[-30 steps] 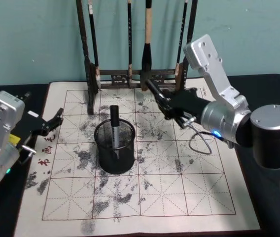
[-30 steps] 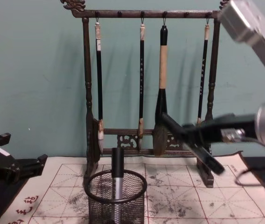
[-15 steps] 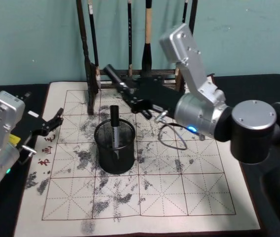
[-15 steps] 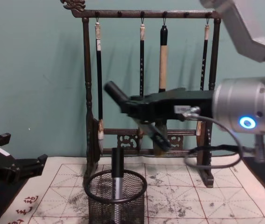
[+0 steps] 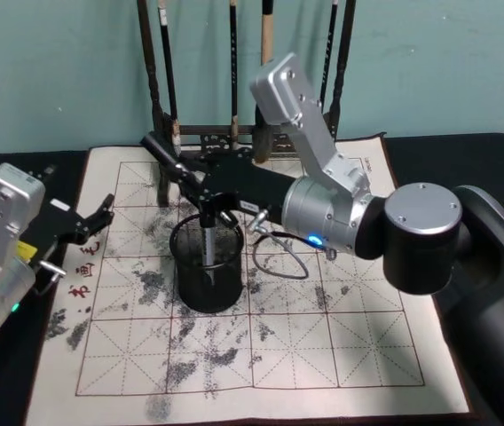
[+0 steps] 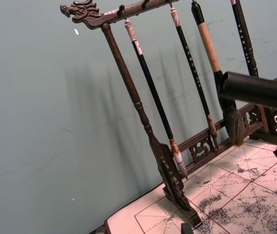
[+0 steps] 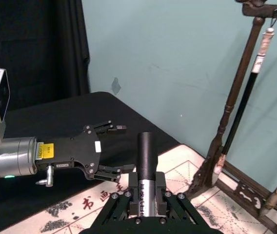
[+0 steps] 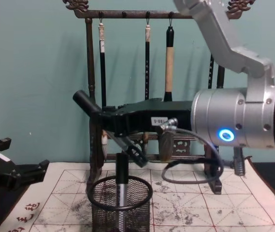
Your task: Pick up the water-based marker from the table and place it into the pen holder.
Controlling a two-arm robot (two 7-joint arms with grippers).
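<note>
Head view: right gripper (image 5: 192, 177), jaws pinching marker (image 5: 160, 150), now swung left over pen holder (image 5: 204, 286); left gripper (image 7: 118, 148) parked, spread.

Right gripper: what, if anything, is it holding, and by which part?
The right gripper is shut on a black-capped silver marker, clamped around its barrel below the cap, tilted above the round black wire-mesh pen holder. The open left gripper holds nothing.
</note>
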